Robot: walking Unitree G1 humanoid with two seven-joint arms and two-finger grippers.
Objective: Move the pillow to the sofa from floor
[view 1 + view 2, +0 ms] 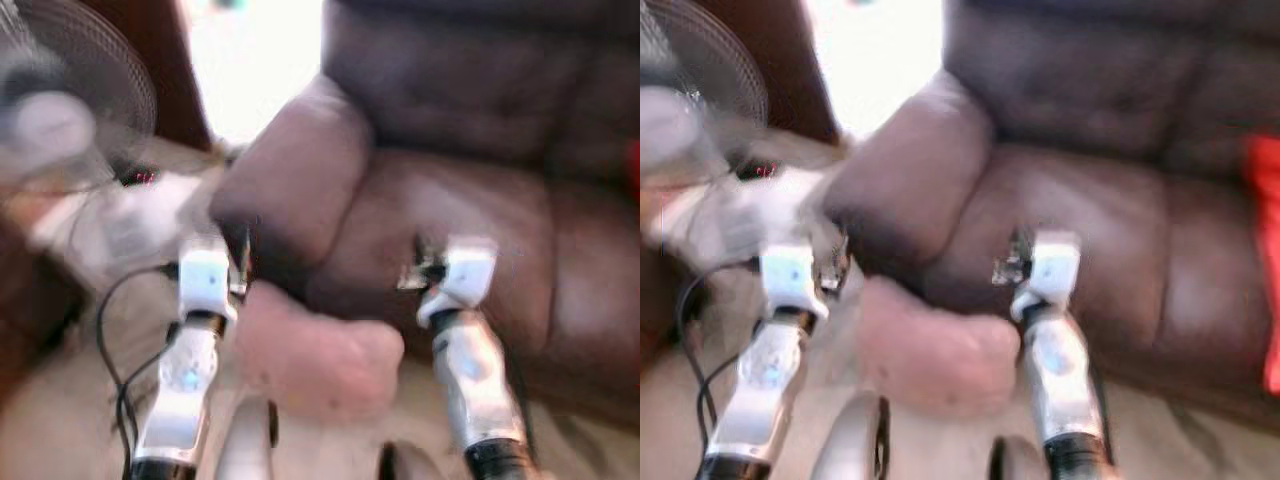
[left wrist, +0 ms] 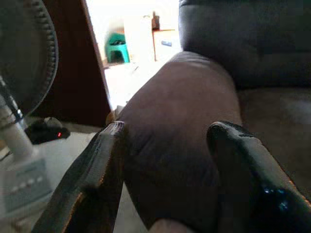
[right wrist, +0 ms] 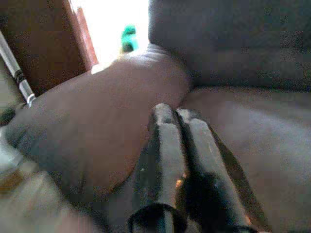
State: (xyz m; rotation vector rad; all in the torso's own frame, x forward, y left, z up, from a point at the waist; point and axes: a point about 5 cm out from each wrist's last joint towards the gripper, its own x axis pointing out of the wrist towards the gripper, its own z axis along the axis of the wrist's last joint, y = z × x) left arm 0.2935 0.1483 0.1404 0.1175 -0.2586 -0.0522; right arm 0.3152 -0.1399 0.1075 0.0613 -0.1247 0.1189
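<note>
Pillow on the floor, sofa just ahead

Pillow (image 1: 315, 360), pink and soft, lies on the pale floor (image 1: 1200, 445) between the two silver arms, behind both sets of black fingers and nearer the robot's body. Its far edge is against or just beside the front of the brown leather sofa (image 1: 480, 200); the head views are blurred, so contact cannot be made out. Neither gripper touches the pillow.

The left gripper (image 2: 165, 160) has its fingers (image 2: 92, 184) spread wide apart with nothing between them. Straight beyond the gap is the sofa's rounded armrest (image 2: 180, 126), close to the fingertips. Off to the outer side of the left finger stands a pedestal fan (image 2: 22, 82) on a white base, with a dark cable (image 1: 110, 340) trailing across the floor beside the left arm. Past the armrest is a bright doorway with a green stool (image 2: 116, 46) in it.

The right gripper (image 3: 177, 114) has its two fingers (image 3: 163, 155) pressed together, holding nothing. Their tips point at the seam where the armrest meets the seat cushion (image 3: 262, 131), with the seat stretching away to one side of them.

A red item (image 1: 1265, 260) sits on the sofa's seat, well apart from the right gripper
</note>
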